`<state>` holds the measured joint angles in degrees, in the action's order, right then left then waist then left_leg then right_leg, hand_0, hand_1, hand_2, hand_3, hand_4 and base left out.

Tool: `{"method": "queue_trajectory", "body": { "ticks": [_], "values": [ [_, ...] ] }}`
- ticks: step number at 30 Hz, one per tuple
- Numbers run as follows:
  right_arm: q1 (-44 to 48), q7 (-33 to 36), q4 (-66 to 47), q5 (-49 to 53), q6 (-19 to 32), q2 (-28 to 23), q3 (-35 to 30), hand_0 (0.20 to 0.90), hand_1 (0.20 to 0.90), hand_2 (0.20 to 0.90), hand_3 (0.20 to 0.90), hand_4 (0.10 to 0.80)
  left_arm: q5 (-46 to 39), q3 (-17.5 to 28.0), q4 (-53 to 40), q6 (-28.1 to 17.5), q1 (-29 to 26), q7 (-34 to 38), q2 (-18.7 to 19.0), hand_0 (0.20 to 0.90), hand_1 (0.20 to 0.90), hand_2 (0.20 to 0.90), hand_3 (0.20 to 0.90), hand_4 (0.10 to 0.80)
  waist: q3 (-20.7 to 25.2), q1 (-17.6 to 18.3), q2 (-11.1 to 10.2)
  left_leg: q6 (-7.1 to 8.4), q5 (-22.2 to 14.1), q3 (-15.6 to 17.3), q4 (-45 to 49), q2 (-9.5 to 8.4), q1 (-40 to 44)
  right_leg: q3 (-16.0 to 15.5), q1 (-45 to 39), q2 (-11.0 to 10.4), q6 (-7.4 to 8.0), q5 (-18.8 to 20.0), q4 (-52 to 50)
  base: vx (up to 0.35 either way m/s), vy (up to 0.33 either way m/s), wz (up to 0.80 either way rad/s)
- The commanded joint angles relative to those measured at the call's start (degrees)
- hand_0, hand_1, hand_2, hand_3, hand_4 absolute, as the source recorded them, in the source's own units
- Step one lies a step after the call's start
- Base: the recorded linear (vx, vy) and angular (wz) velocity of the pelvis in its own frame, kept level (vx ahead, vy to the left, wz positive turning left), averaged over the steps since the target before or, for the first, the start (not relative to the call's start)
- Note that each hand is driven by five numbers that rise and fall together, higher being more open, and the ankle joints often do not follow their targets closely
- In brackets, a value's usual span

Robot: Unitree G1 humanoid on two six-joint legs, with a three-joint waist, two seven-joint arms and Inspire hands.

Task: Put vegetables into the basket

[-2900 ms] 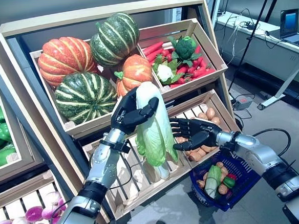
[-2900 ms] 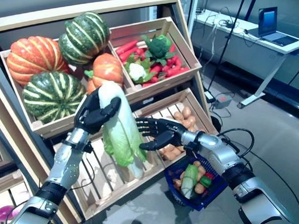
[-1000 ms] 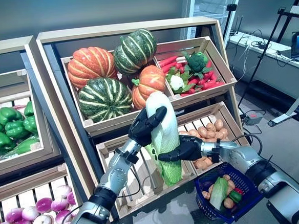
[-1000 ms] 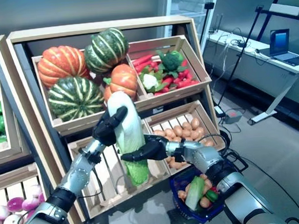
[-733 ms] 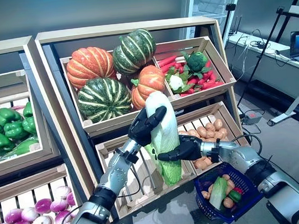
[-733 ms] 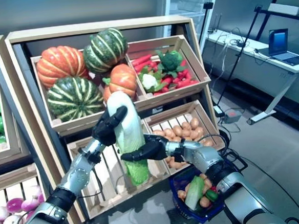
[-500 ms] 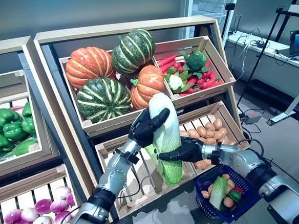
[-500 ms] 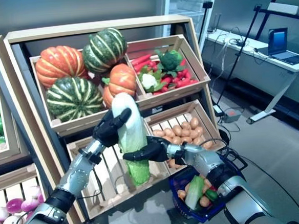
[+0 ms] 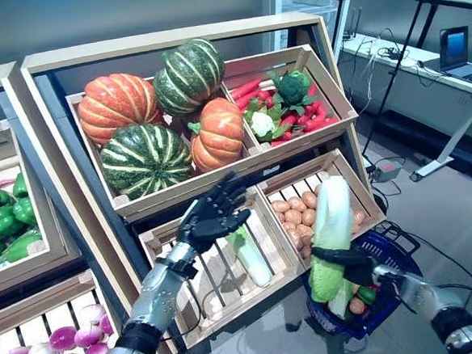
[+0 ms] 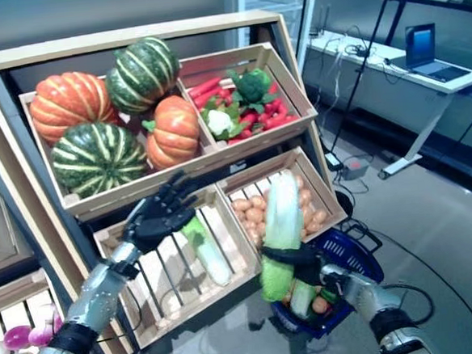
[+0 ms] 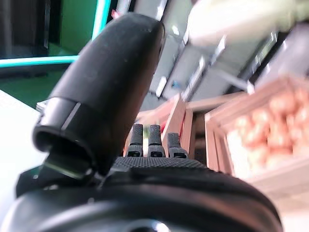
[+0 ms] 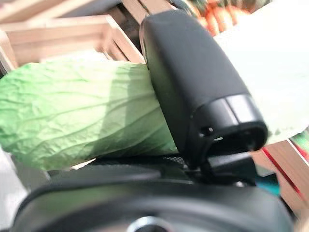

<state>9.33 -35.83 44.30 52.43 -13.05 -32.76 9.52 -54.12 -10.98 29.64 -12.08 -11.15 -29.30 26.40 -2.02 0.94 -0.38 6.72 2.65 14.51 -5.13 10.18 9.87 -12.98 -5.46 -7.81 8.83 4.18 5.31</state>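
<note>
My right hand [image 9: 349,264] is shut on a long napa cabbage [image 9: 331,233], white at the top and green at the bottom, held upright right above the blue basket [image 9: 397,295] on the floor. In the right wrist view its thumb [image 12: 203,92] presses across the green leaves [image 12: 77,116]. The basket holds a pale green long vegetable [image 9: 339,299], small brown round ones [image 9: 358,305] and a green piece. My left hand [image 9: 210,216] is open with fingers spread, empty, in front of the lower slatted crate; a second cabbage [image 9: 250,255] lies in that crate just below it.
The wooden vegetable stand [image 9: 169,36] rises behind both hands; its lower right crate [image 9: 362,194] is right beside the basket. A second stand [image 9: 14,241] is at the left. A desk with a laptop [image 9: 454,48] stands at the far right.
The left hand let go of the cabbage and opened. The right hand carried the cabbage right and down over the basket. The camera view has shifted.
</note>
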Motion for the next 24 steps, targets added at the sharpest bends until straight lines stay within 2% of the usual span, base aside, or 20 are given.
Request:
{"method": "queue_trajectory", "body": {
  "ticks": [1,4,7,9,10,11,12,13,15,16,17,19,24],
  "values": [
    [5.1,-1.9,-0.8,6.5,7.4,-0.3,-4.4,0.300,0.300,0.300,0.300,0.400,0.9,2.4,0.9,-7.4,-6.1,0.1,3.3,0.900,0.900,0.900,0.900,0.800,0.5,-0.1,-1.9,-0.38,-1.8,-0.7,0.1,-0.16,-0.2,-0.4,-2.3,-2.7,0.08,-0.3,-0.3,0.000,0.000,0.00],
    [4.1,0.1,1.1,7.2,8.2,-0.6,-6.7,0.300,0.300,0.300,0.300,0.400,4.9,3.5,2.7,-8.1,-5.8,3.4,3.7,0.900,0.900,0.900,0.900,0.800,0.2,0.2,-1.7,-0.38,-1.8,-0.2,0.1,-0.15,0.1,-0.2,-2.3,-2.6,0.12,-0.3,-0.3,0.000,0.000,0.00],
    [3.9,4.1,5.6,7.6,8.6,-0.8,-9.7,0.300,0.300,0.300,0.300,0.400,12.9,3.7,5.5,-11.3,-5.7,8.4,4.6,0.900,0.900,0.900,0.900,0.800,-0.3,0.3,-1.5,-0.45,-1.9,0.5,0.8,-0.18,0.4,0.0,-2.3,-2.6,0.05,-0.5,-0.6,0.013,-0.021,-0.05],
    [5.6,8.4,12.8,6.6,9.0,-1.4,-11.4,0.300,0.300,0.300,0.300,0.400,23.0,2.3,7.4,-14.5,-6.8,16.9,6.2,0.900,0.900,0.900,0.900,0.800,-1.8,0.0,-1.2,-0.65,-2.7,0.6,4.1,-0.32,-0.9,0.1,-1.3,-2.6,-0.52,-1.4,-3.0,-0.041,-0.019,-0.13],
    [5.8,9.1,13.2,6.8,9.1,-1.4,-11.5,0.300,0.300,0.300,0.300,0.400,24.1,2.1,7.5,-14.7,-7.0,17.9,6.2,0.900,0.900,0.900,0.900,0.800,-1.9,0.0,-1.2,-0.67,-2.9,0.5,4.5,-0.30,-1.2,0.1,-1.1,-2.6,-0.57,-1.5,-3.3,-0.164,-0.021,-0.17],
    [8.2,11.2,17.2,6.6,9.7,-2.0,-11.2,0.300,0.300,0.300,0.300,0.400,28.6,0.2,8.7,-16.7,-9.4,23.0,7.6,0.900,0.900,0.900,0.900,0.800,-3.8,-0.3,-1.0,-0.71,-4.2,-0.3,9.7,-0.29,-4.5,0.2,1.5,-2.8,-1.28,-3.3,-7.9,-0.202,-0.022,-0.11],
    [9.6,12.5,18.7,6.7,9.8,-2.4,-10.8,0.300,0.300,0.300,0.300,0.400,30.3,-0.6,9.3,-17.4,-10.8,25.0,8.4,0.900,0.900,0.900,0.900,0.800,-4.9,-0.4,-1.0,-0.69,-4.9,-0.6,12.1,-0.18,-6.1,0.2,3.0,-2.9,-1.61,-4.0,-10.2,-0.401,-0.051,-0.08],
    [13.2,14.7,21.8,7.2,10.2,-3.0,-9.5,0.300,0.300,0.300,0.300,0.400,34.6,-2.4,10.7,-18.8,-14.9,29.2,10.5,0.900,0.900,0.900,0.900,0.800,-7.9,-0.5,-0.9,-0.66,-7.0,-1.4,18.2,0.44,-10.7,0.2,7.2,-3.7,-2.35,-5.9,-15.9,-0.392,-0.058,-0.06],
    [16.0,16.5,23.8,7.5,9.7,-3.5,-8.2,0.300,0.300,0.300,0.300,0.400,38.9,-4.2,11.5,-19.4,-18.3,33.9,12.4,0.900,0.900,0.900,0.900,0.800,-10.4,-0.5,-0.9,-0.57,-8.6,-1.9,23.1,1.11,-14.5,0.4,10.7,-4.4,-2.91,-7.2,-20.3,-0.320,-0.061,-0.11],
    [17.7,18.7,24.9,7.8,9.5,-3.6,-6.7,0.300,0.300,0.300,0.300,0.400,43.4,-5.9,11.2,-19.9,-20.1,39.8,13.7,0.900,0.900,0.900,0.900,0.800,-12.8,-0.5,-0.9,-0.73,-10.9,-2.7,29.2,1.78,-18.6,0.8,14.6,-5.1,-3.68,-9.3,-26.3,-0.188,-0.043,-0.07],
    [17.9,18.8,25.0,7.9,9.6,-3.7,-6.6,0.300,0.300,0.300,0.300,0.400,44.0,-6.0,11.1,-19.9,-20.2,40.4,13.8,0.900,0.900,0.900,0.900,0.800,-12.8,-0.5,-1.0,-0.76,-10.8,-2.9,29.7,1.80,-19.4,0.8,15.2,-5.2,-3.80,-9.2,-26.7,-0.255,-0.043,0.01],
    [19.6,21.7,26.3,9.2,8.6,-4.4,-6.2,0.300,0.300,0.300,0.300,0.400,50.5,-8.0,9.1,-19.6,-21.7,47.1,15.9,0.900,0.900,0.900,0.900,0.800,-15.5,-0.7,-0.8,-1.18,-13.7,-3.7,36.9,2.69,-25.2,0.8,20.3,-6.7,-4.68,-11.6,-34.1,-0.196,-0.019,0.05],
    [23.5,25.7,30.5,12.2,7.2,-6.1,-7.2,0.300,0.300,0.300,0.300,0.400,57.2,-11.6,7.8,-19.8,-24.3,55.5,17.2,0.900,0.900,0.900,0.900,0.800,-18.5,-1.1,0.6,-1.54,-16.6,-4.7,44.7,3.02,-32.0,1.0,27.1,-8.9,-5.05,-13.9,-43.0,-0.112,0.008,0.10]
  ]
}}
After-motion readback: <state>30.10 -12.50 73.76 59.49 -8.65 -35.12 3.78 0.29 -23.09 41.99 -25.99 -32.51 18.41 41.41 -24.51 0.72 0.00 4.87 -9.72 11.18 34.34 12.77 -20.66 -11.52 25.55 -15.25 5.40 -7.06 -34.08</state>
